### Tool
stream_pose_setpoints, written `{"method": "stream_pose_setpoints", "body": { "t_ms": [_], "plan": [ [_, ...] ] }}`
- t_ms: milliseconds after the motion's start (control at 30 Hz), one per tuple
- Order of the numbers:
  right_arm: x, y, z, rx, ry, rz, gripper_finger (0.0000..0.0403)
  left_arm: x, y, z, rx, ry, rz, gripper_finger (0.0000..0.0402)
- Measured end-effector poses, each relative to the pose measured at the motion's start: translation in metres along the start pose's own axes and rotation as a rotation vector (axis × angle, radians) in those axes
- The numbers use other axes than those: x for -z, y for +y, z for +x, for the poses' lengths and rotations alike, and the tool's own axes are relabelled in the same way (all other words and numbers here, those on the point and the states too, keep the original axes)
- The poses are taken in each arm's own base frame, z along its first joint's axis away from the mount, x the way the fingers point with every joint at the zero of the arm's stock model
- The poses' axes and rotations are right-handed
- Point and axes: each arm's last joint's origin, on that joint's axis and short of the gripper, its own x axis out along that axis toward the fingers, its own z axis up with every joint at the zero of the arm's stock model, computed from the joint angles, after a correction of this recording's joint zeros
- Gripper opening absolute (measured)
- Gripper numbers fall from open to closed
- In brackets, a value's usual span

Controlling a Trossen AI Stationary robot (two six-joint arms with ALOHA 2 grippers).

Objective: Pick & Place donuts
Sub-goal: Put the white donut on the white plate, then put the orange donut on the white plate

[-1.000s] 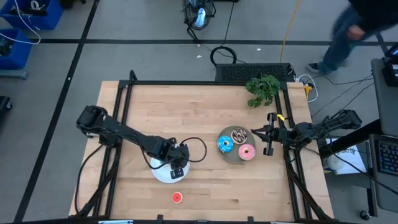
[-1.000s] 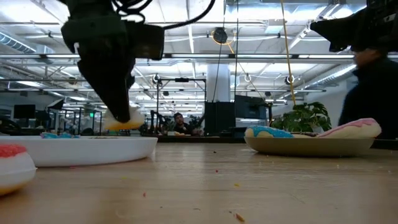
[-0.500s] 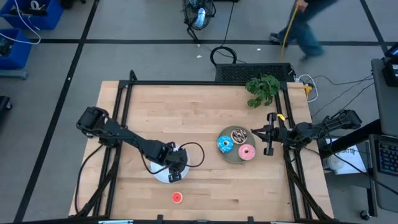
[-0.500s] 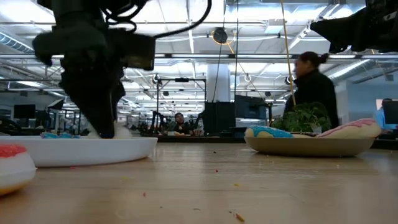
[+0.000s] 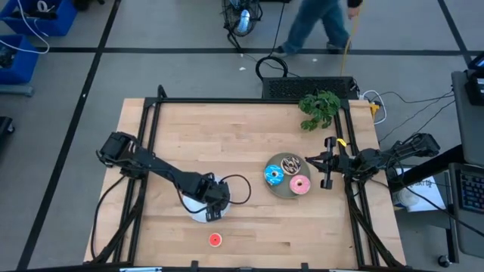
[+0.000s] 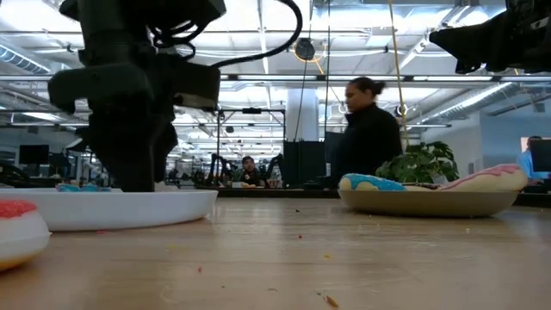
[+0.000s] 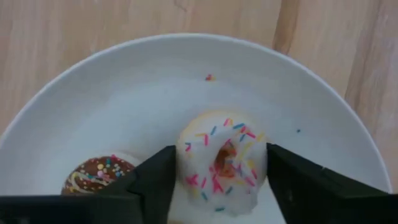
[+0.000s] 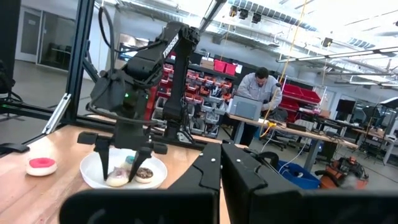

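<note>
My left gripper (image 7: 221, 149) is low over the white plate (image 7: 74, 106), near the table's near edge (image 5: 212, 208). The whitish-pink sprinkled donut (image 7: 221, 165) lies flat on that plate between its fingers. A tiny brown donut (image 7: 99, 174) and a tiny blue one (image 6: 82, 187) lie on the same plate. The tiny red donut (image 5: 215, 239) rests flat on the table nearer the near edge. The blue (image 5: 273, 176), pink (image 5: 299, 184) and dark brown sprinkled (image 5: 290, 163) donuts lie on the grey plate (image 5: 281, 192). My right gripper (image 8: 221, 168) waits shut, right of the grey plate (image 5: 327, 162). My left gripper has let go of the whitish-pink donut, one finger (image 7: 155, 186) on each side. The fingers come from above, pointing down. The donut lies flat with its underside on the white plate.
A green plant (image 5: 319, 108) stands at the table's far right corner. A black frame runs along the table's edges. Bare wood lies left of the white plate and across the far half. A person (image 6: 370, 129) walks past beyond the far edge.
My left gripper has come down with the whitish-pink donut, from just above the white plate until the donut rests on it. A person has walked from right to left behind the table.
</note>
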Motion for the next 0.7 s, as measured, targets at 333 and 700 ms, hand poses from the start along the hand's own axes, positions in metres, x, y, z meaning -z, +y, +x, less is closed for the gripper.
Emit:
{"method": "stream_pose_setpoints", "body": {
  "t_ms": [333,700],
  "plan": [
    [0.0,0.0,0.0,0.0,0.001,0.004,0.0,-0.018,-0.006,-0.029,-0.038,0.003,0.027,0.0289],
    [0.001,0.0,0.0,-0.003,0.011,-0.017,0.0,-0.05,-0.033,-0.092,0.048,-0.02,0.026,0.0244]
  ]
}}
